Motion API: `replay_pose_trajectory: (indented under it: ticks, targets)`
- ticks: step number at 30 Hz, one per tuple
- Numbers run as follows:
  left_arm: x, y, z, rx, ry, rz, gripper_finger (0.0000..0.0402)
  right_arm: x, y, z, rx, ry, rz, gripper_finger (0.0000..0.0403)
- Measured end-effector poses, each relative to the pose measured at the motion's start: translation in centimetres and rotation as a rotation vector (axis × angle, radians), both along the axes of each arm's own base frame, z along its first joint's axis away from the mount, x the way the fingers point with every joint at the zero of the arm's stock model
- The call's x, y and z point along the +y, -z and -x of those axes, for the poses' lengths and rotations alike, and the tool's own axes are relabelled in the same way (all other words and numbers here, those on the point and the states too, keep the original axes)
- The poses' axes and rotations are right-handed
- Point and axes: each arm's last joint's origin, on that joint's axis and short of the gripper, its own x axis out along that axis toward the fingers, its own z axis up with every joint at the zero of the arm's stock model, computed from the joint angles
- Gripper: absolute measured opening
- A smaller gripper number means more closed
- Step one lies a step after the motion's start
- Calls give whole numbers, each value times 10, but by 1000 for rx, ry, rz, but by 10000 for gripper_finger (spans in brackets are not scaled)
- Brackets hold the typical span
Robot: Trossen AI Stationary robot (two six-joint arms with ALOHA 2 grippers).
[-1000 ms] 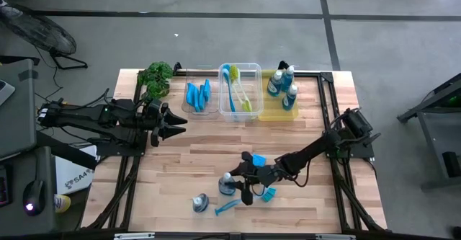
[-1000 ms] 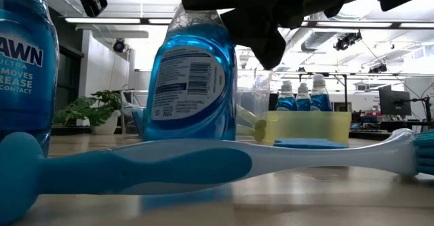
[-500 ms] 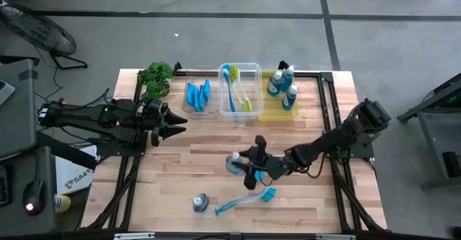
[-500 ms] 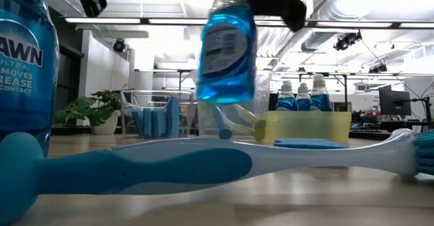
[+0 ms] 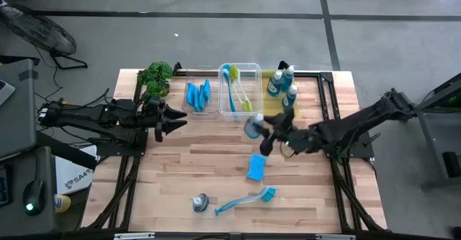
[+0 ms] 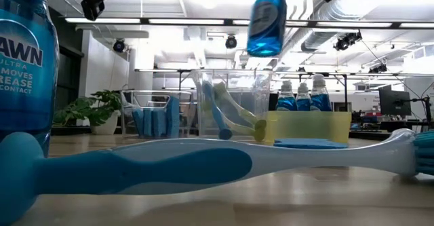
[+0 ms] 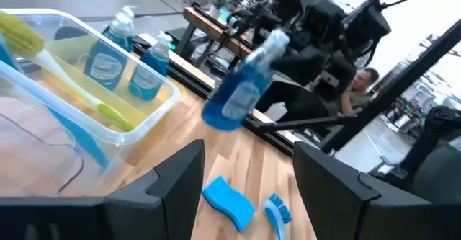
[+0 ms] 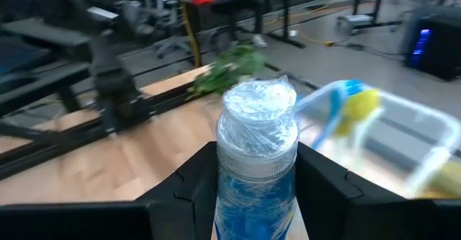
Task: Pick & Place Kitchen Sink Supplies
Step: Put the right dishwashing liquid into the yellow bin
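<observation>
My right gripper (image 5: 268, 135) is shut on a small blue-liquid bottle (image 6: 266, 19) with a grey cap (image 5: 252, 128). It holds the bottle high over the table's middle, just short of the yellow bin (image 5: 279, 112). My left gripper (image 5: 180, 120) waits open at the left, level, with nothing between its fingers (image 7: 176, 186). A blue sponge (image 5: 256, 168) lies flat on the table. A blue dish brush (image 5: 245, 199) lies on its side near the front edge. A second bottle (image 5: 200, 204) stands on its base beside the brush. My right gripper pinches the bottle between its two fingers (image 8: 189, 189) just below the cap, at the neck and shoulder (image 8: 253, 171). The fingers come nearly level from the table's right. The bottle hangs below them, slightly tilted with its cap up, clear of the table.
Along the far edge stand a clear bin with blue sponges (image 5: 198, 96), a clear bin with brushes (image 5: 240, 89) and the yellow bin with several bottles (image 5: 282, 81). A green plant (image 5: 156, 78) sits at the far left. Bare wood lies between the two arms.
My right gripper has risen from the table's front middle and gone toward the far edge and the yellow bin. It has tipped from pointing down to nearly level. The bottle has been lifted clear of the table with it. The blue sponge now shows uncovered.
</observation>
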Motion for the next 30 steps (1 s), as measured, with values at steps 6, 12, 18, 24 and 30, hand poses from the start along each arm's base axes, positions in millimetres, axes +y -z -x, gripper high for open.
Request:
replay_pose_trajectory:
  ticks: [6, 12, 18, 24, 30]
  targets:
    - [2, 0, 0, -1, -61, 4, 209, -29, -17, 25, 23, 80, 19, 141]
    - [3, 3, -5, 24, -112, -5, 209, -55, -19, 40, 66, 195, -6, 141]
    - [2, 9, -15, 74, -150, -18, 209, -73, -13, 41, 107, 275, -30, 141]
    - [1, 15, -25, 114, -162, -28, 209, -84, 6, 43, 144, 370, -127, 141]
    - [1, 16, -27, 127, -163, -57, 209, -89, 36, 38, 146, 443, -173, 141]
